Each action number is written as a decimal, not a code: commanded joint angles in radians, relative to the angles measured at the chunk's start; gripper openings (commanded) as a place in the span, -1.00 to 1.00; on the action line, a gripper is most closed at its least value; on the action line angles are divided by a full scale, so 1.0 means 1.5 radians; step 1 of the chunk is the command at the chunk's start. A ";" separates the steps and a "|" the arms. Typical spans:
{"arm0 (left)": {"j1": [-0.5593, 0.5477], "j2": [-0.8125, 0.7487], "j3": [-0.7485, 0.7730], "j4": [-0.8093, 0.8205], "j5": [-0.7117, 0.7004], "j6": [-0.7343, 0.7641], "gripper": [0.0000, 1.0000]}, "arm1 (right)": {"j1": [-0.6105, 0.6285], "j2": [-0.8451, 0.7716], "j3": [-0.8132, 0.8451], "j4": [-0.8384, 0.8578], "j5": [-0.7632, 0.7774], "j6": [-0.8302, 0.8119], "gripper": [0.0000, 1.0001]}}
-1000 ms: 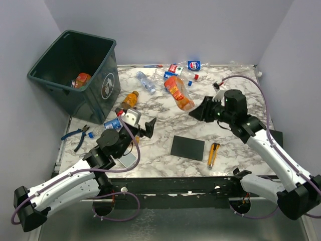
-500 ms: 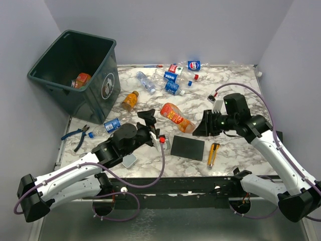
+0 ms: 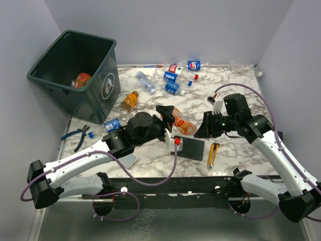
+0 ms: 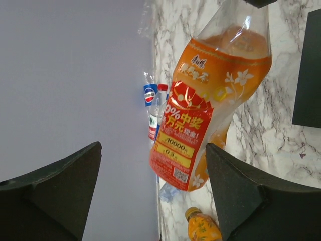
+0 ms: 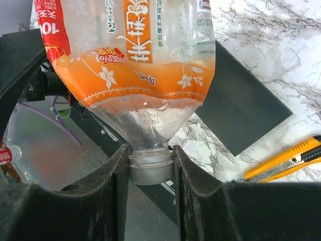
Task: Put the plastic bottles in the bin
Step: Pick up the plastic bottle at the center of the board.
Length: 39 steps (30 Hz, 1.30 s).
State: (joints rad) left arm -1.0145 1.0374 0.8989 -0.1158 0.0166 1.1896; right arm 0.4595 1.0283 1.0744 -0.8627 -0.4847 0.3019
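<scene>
right pincer (image 5: 149,173): clamping the grey neck of the big orange-tinted clear plastic bottle with red label (image 3: 181,124)
left pincer (image 4: 152,150): fingers standing apart, flanking that bottle's base end; contact can't tell
held bottle: sitting centre frame in the top view, just above the flat black square pad (image 3: 189,148)
dark grey-green square plastic bin (image 3: 109,73): standing upper left, holding one orange bottle (image 3: 82,79)
crushed clear bottles (image 3: 173,75): lying scattered top centre on the white marble table (image 3: 235,85)
yellow utility knife (image 3: 213,153): lying right of the pad
</scene>
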 commanded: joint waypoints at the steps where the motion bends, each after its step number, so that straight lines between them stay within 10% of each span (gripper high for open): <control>1: -0.007 0.044 0.041 -0.042 0.044 -0.014 0.58 | 0.007 -0.019 0.008 0.003 0.012 -0.005 -0.99; 12: -0.008 0.126 0.089 -0.052 0.054 -0.002 0.29 | 0.015 -0.047 0.013 -0.002 -0.004 -0.007 -0.99; 21: -0.009 0.137 0.106 -0.052 0.071 -0.017 -0.69 | 0.015 -0.056 0.029 -0.003 0.003 -0.003 -0.98; 25: -0.009 0.124 0.102 -0.052 0.076 -0.044 -0.91 | 0.015 -0.065 0.060 0.028 -0.012 0.009 0.49; 27: -0.009 0.113 0.095 -0.050 0.077 -0.071 -0.97 | 0.015 -0.082 0.076 0.058 0.001 0.022 0.84; 39: -0.001 0.012 0.040 0.063 0.062 -0.603 -1.00 | 0.015 -0.383 -0.141 0.487 0.220 0.106 0.99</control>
State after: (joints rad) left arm -1.0233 1.1194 0.9855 -0.1581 0.0971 0.7151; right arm 0.4770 0.5064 0.9501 -0.3515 -0.2615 0.4599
